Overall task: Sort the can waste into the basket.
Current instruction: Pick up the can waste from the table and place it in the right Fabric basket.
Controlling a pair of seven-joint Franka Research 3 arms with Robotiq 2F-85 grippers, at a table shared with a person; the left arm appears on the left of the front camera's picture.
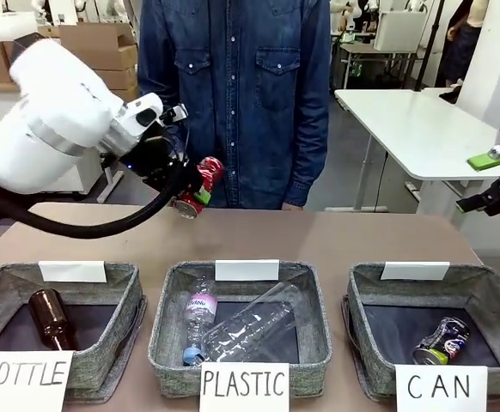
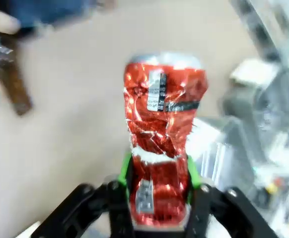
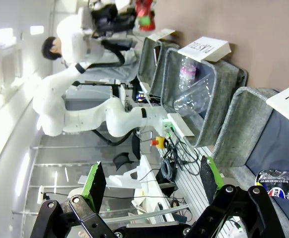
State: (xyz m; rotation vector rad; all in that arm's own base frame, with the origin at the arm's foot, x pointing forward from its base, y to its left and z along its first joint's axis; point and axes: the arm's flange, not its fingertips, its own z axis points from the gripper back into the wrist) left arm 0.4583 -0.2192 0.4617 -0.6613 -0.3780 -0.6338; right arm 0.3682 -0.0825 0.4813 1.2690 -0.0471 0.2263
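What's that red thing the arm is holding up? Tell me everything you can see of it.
It is a small drink can of shiny red metal with white print and a silvery top rim, badly crushed and creased around its middle. The left gripper is shut on its lower part, with green pads pressed against two sides. It hangs tilted in the air above the far side of the table, touching nothing else, in front of the denim shirt of a person.

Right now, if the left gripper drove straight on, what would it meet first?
Likely the bare tabletop, reached by the crushed red can that the left gripper holds; the wrist view is blurred, so depth is unsure.
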